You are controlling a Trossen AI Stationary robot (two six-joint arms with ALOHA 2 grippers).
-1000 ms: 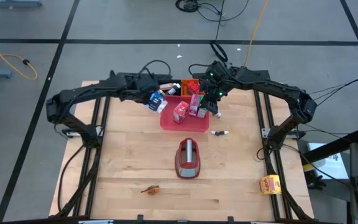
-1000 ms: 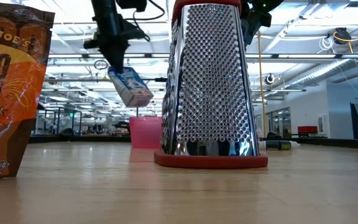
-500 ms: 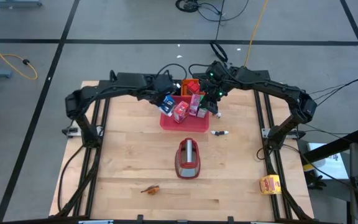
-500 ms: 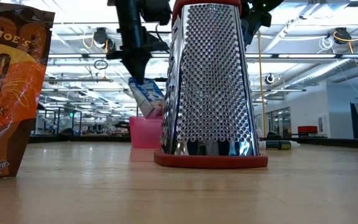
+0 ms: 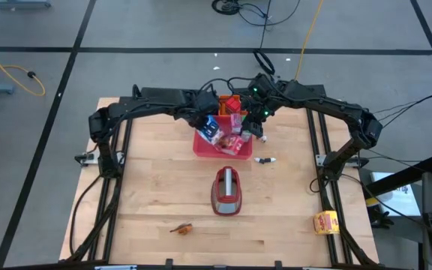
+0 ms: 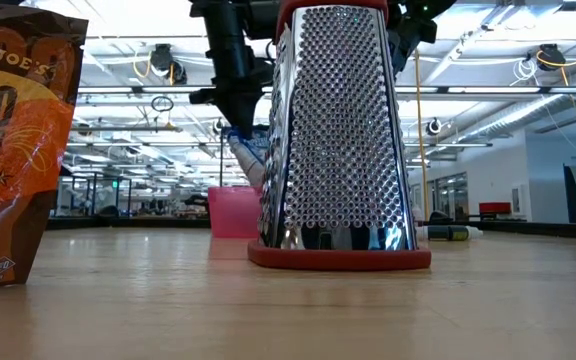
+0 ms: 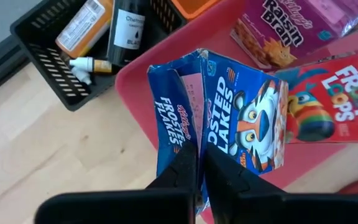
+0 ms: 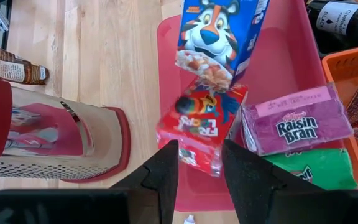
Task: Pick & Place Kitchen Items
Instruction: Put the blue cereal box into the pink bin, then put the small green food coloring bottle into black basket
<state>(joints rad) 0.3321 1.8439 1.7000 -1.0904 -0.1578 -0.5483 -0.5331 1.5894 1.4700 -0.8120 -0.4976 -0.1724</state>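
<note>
My left gripper [image 5: 204, 118] is shut on a blue Frosted Flakes carton [image 7: 229, 106] above the far left part of the pinkish-red tray [image 5: 235, 153]. In the tray lie a red Froot Loops carton [image 8: 201, 127], a pink Raisin Bran carton [image 8: 297, 124] and a green carton [image 8: 303, 171]. My right gripper [image 5: 260, 129] hangs over the tray's right side, open, with nothing between its fingers. In the low view the blue carton [image 6: 249, 155] shows half hidden behind the grater. My left gripper pinches a thin edge at the blue carton's upper end [image 7: 194, 144] between its two fingers [image 7: 182, 167]. The fingers come from above, slanting down toward the table's right. The carton hangs tilted below them over the tray; whether its lower end touches the Froot Loops carton I cannot tell.
A metal grater on a red base [image 5: 227, 191] stands in the table's middle. A small white bottle [image 5: 265, 160] lies right of the tray, an orange-brown piece [image 5: 183, 227] near the front, a snack bag [image 5: 325, 223] at the front right. Black [image 7: 73, 50] and orange [image 5: 229, 102] baskets sit behind the tray.
My left gripper has gone toward the table's right edge and a little down, carrying the blue carton from beside the tray's left edge to above the tray. It has stayed shut on the carton, which still hangs tilted.
</note>
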